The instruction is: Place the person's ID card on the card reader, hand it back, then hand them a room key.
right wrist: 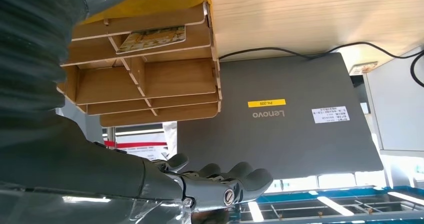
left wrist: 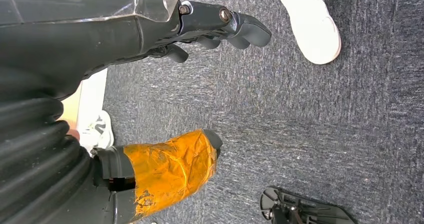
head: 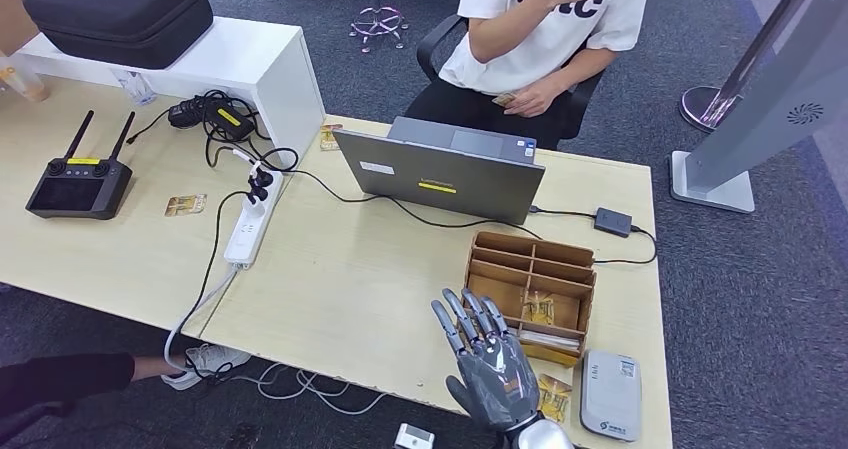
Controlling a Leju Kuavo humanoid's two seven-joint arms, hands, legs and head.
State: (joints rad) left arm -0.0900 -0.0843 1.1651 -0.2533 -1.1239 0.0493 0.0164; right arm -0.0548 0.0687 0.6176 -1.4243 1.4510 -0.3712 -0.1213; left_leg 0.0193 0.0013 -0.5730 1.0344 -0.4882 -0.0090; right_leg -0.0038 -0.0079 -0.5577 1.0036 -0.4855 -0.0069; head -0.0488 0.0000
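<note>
Right hand point(right wrist: 215, 184) empty, near wooden organizer point(right wrist: 145, 79), laptop point(right wrist: 295, 119).

A laptop point(head: 440, 174) stands at the middle of the frame on the table point(head: 340, 279), a seated person point(head: 535, 39) above it. Lower right lies a divided box point(head: 530, 284) holding cards point(head: 538, 307); below it, a card reader point(head: 611, 396). At far left sits a remote controller point(head: 78, 184), a power strip point(head: 250, 224) to its right.

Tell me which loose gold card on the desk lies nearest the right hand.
The card between the right hand and the grey reader; the others lie far across the desk.
</note>
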